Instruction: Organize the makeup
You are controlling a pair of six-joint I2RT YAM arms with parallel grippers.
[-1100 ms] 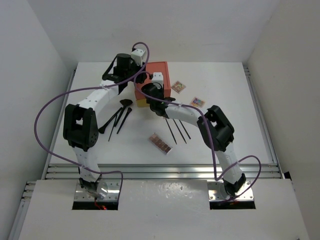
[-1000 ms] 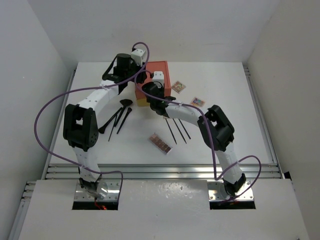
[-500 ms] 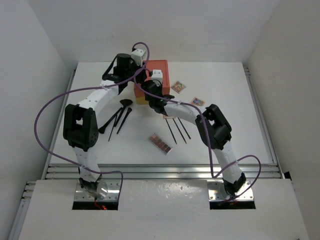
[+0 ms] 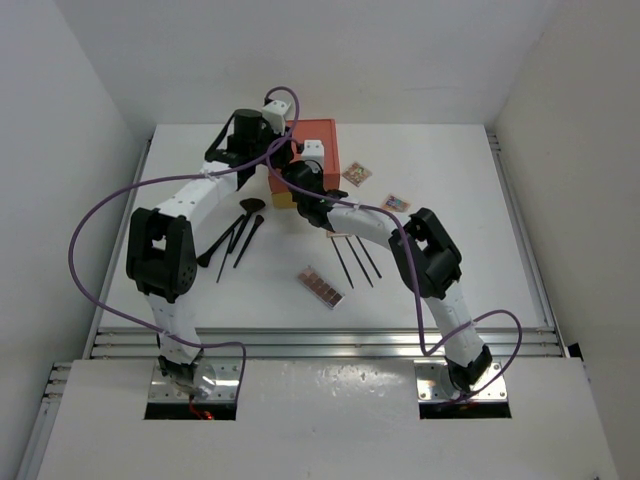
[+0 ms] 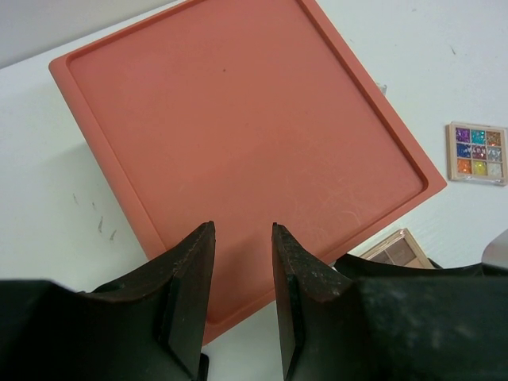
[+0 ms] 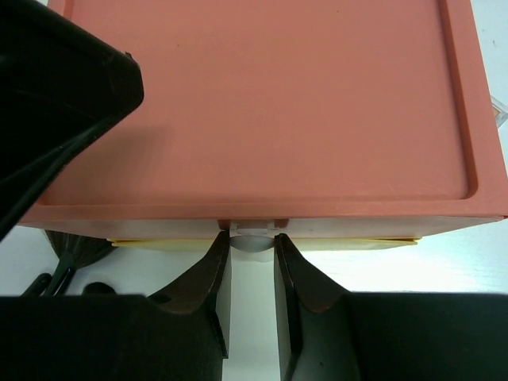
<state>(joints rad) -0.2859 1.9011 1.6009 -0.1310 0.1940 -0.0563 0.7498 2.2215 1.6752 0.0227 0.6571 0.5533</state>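
Makeup (image 4: 321,286) still loose on white table (image 4: 482,248) round orange-red plastic drawer box (image 4: 320,135). Step: opening drawer. My R gripper (image 6: 252,248) flanks small pale knob (image 6: 252,238), can't tell if clamped. L gripper (image 5: 242,232) is slightly apart, empty. Next: squeeze, pull straight.

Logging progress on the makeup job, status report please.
Left gripper slightly apart, empty, over the drawer box lid. Right gripper brackets the drawer knob, grip unconfirmed. Palettes, pencils, brushes loose on table; brushes close to drawer front.

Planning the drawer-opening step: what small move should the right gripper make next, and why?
Probably pinch the pale round knob firmly and pull back: the right gripper has a finger on each side of it, and the orange-red drawer of the square box looks shut.
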